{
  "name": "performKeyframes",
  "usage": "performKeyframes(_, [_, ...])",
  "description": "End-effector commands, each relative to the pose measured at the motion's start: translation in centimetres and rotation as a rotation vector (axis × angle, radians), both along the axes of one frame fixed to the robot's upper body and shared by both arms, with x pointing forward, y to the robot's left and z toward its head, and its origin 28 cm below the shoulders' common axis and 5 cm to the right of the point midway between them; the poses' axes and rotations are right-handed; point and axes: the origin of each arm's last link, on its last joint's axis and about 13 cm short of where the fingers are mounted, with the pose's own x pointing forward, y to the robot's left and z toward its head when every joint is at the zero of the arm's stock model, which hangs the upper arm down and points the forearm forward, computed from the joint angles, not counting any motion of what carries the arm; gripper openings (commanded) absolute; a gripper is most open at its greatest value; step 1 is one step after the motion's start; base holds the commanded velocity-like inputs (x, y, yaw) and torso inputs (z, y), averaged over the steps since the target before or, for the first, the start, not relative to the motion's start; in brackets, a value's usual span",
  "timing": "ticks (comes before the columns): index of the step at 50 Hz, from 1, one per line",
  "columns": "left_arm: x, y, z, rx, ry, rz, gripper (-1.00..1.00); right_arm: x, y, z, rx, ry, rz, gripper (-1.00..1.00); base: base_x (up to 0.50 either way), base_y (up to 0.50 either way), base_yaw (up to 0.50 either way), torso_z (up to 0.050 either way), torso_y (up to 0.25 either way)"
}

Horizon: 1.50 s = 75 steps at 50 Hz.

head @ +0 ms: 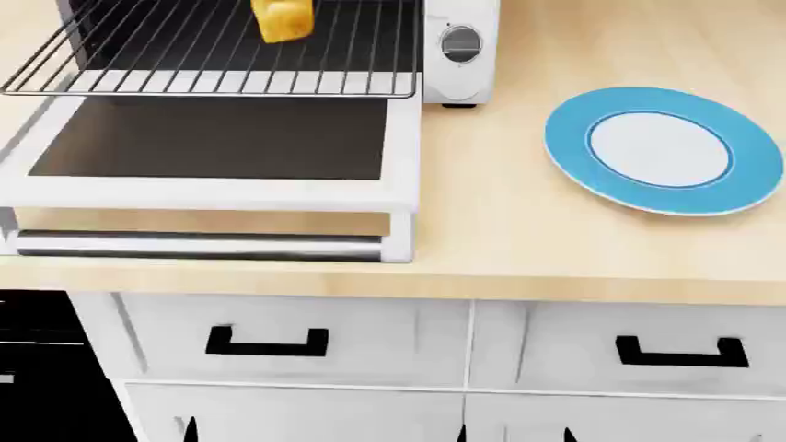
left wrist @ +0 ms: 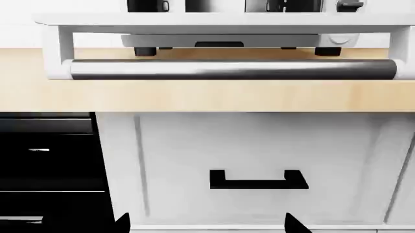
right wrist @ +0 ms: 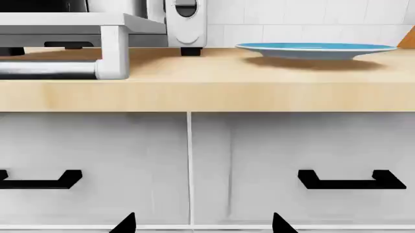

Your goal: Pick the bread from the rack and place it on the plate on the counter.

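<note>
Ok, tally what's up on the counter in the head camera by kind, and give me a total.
Bread: 1
Rack: 1
Plate: 1
Toaster oven, door folded down: 1
Total: 4

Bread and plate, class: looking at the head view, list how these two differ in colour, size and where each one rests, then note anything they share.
Colour: the bread is golden-brown with paler yellow sides; the plate has a bright-blue rim and white centre.
Size: the bread is much smaller than the plate.
Shape: the bread is a chunky loaf; the plate is round and flat.
Support: the bread sits on the rack, pulled out over the oven door; the plate lies directly on the counter.
Shared: nothing is gripping either.
</note>
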Motion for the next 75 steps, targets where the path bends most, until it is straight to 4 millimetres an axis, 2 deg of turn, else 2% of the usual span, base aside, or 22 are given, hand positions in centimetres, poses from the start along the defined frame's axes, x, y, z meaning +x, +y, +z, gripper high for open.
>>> performKeyframes(1, [0.1,0.0,-0.2,0.000,0.000,0.000,1.00,0.1,0.0,-0.3,0.000,0.000,0.000,1.00,0.00,0.00,0.00,0.000,0.000])
performKeyframes(17, [-0.1,0.0,0.1,0.029,0.022,0.027,1.00,-0.3,0.1,-0.2,-0.040,0.035,0.009,1.00,0.00,0.00,0.00,0.000,0.000])
performKeyframes(28, [-0.7,0.1,2.7,0.079,-0.018,0.024,1.00,-0.6,0.1,1.2,-0.035,0.055,0.031,1.00,0.00,0.00,0.00,0.036,0.018])
performKeyframes(35, [-1.2,0.4,6.4,0.093,-0.045,0.018,1.00,-1.0,-0.3,4.7,-0.093,0.071,0.042,1.00,0.00,0.00,0.00,0.050,0.024])
performKeyframes(44, [-1.4,0.5,9.9,0.125,-0.075,0.006,1.00,-0.9,-0.8,8.1,-0.114,0.052,0.036,1.00,0.00,0.00,0.00,0.050,0.024])
performKeyframes(56, [-1.5,0.8,12.5,0.165,-0.095,0.006,1.00,-0.7,-1.5,13.4,-0.177,-0.010,0.030,1.00,0.00,0.00,0.00,0.050,0.024])
performKeyframes(71, [-1.8,0.8,15.1,0.196,-0.122,-0.004,1.00,-1.1,-1.8,18.4,-0.248,-0.085,0.025,1.00,0.00,0.00,0.00,0.050,0.024])
performKeyframes(75, [-1.8,0.9,15.9,0.199,-0.137,0.001,1.00,-0.9,-2.0,19.0,-0.244,-0.091,0.017,1.00,0.00,0.00,0.00,0.050,0.023])
